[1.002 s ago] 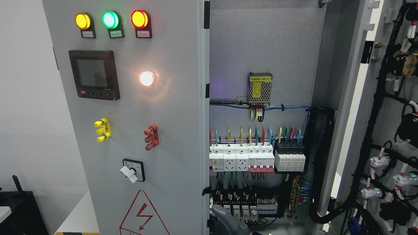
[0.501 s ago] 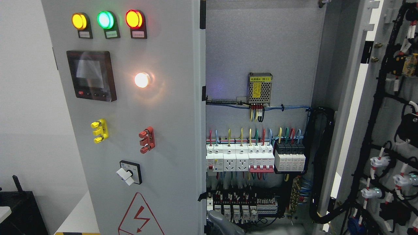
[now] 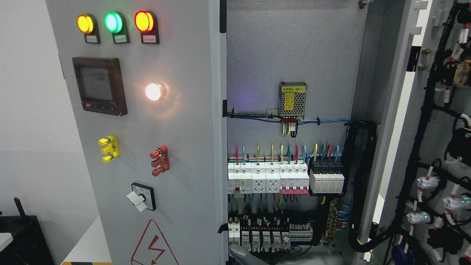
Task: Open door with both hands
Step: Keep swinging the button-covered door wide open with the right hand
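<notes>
The grey cabinet's left door (image 3: pixel 184 154) stands partly open, its free edge (image 3: pixel 223 147) left of the picture's middle. It carries three coloured lamps (image 3: pixel 113 22), a display (image 3: pixel 99 85), a lit white lamp (image 3: pixel 153 91) and a rotary switch (image 3: pixel 141 197). The right door (image 3: pixel 415 121) is swung wide at the right, cables on its inner side. Between them the interior shows a row of breakers (image 3: pixel 268 178) and a power supply (image 3: pixel 293 99). A grey rounded part of a hand (image 3: pixel 241 256) shows at the bottom edge, just behind the left door's edge. It is the right hand.
A black box (image 3: pixel 22 239) and a white surface (image 3: pixel 92 243) sit at the lower left beside the cabinet, in front of a pale wall (image 3: pixel 29 129). Thick black cable bundles (image 3: pixel 362 184) run down the cabinet's right inner side.
The left door has swung further to the left, uncovering more of the breakers. The grey hand at the bottom has shifted left and lower with the door's edge.
</notes>
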You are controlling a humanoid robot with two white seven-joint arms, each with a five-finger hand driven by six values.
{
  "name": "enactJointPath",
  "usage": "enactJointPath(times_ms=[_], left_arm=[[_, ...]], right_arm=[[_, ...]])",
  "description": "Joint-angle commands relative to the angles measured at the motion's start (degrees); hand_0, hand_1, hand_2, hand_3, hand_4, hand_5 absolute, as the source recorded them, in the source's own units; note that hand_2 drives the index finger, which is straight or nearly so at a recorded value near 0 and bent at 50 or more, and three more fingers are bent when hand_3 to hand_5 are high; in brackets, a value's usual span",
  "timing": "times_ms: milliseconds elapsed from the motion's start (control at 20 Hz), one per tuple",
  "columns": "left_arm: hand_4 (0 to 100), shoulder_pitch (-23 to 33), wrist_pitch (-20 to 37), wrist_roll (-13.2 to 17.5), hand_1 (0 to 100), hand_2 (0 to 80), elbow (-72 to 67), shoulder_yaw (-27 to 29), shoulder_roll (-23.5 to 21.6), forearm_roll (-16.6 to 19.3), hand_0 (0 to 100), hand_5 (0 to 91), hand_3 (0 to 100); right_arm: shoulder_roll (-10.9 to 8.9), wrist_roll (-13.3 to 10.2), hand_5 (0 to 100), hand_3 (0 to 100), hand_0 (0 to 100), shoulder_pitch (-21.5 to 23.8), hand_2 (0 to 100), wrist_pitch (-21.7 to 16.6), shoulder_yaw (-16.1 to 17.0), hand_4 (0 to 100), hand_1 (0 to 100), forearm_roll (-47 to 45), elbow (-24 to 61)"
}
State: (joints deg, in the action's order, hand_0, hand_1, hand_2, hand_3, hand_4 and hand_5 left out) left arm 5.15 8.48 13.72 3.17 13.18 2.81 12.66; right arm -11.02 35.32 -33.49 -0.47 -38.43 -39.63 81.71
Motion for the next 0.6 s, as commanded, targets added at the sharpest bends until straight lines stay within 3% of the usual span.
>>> enactJointPath(times_ms=[0, 551], left_arm=[[3, 0.04, -0.04, -0.01, 0, 0.0, 0.0, 0.0, 0.0, 0.0, 0, 0.0, 0], [3, -0.05, -0.04, -0.01, 0, 0.0, 0.0, 0.0, 0.0, 0.0, 0, 0.0, 0]], right_arm=[[0.29, 0.01, 0, 0, 11, 0.79, 0, -0.06, -1.91, 0, 0, -0.01, 3.01], [0.56, 0.01, 0, 0, 11, 1.76, 0, -0.15, -2.88, 0, 0, -0.1, 6.0]])
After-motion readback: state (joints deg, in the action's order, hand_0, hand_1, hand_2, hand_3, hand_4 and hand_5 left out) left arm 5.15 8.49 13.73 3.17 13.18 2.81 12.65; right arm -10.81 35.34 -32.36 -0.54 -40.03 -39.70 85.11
